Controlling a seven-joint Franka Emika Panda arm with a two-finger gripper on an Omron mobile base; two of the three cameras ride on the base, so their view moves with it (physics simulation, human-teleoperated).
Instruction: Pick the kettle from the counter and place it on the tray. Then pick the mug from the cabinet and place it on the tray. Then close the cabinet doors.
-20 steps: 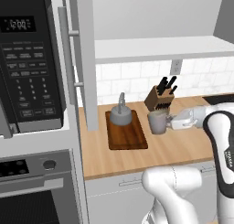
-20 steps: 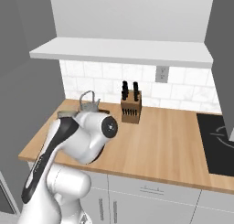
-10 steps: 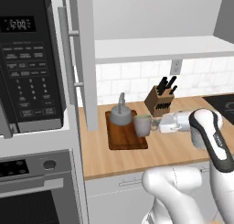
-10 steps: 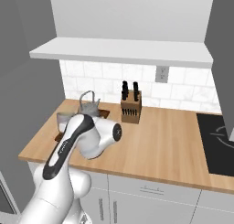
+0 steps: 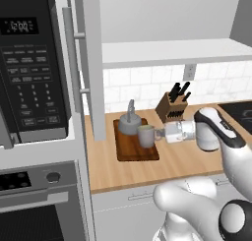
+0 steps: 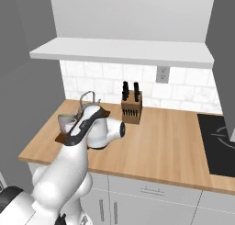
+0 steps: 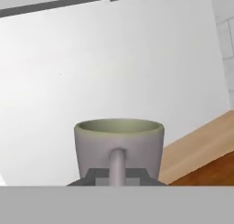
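Note:
The greyish-green mug (image 5: 145, 135) hangs upright over the right part of the dark brown tray (image 5: 134, 152); whether it touches the board I cannot tell. My gripper (image 5: 158, 134) reaches in from the right and is shut on the mug's side handle. In the hand view the mug (image 7: 119, 145) sits close, its handle (image 7: 117, 167) between my fingertips (image 7: 93, 176). The grey kettle (image 5: 128, 125) stands on the tray's back left, just behind the mug. From the right base view the mug (image 6: 66, 121) and the kettle's handle (image 6: 88, 98) peek out beside my arm.
The left cabinet door (image 5: 93, 63) stands open, its bar handle (image 5: 74, 63) facing the microwave, left of the tray. A pale cabinet shelf (image 5: 172, 51) runs overhead. A knife block (image 5: 173, 105) stands at the back of the counter (image 5: 187, 159). Microwave (image 5: 27, 73) and oven column on the left.
My arm has carried the mug leftward, from beside the tray's right edge to over the tray next to the kettle. The kettle and tray have stayed put.

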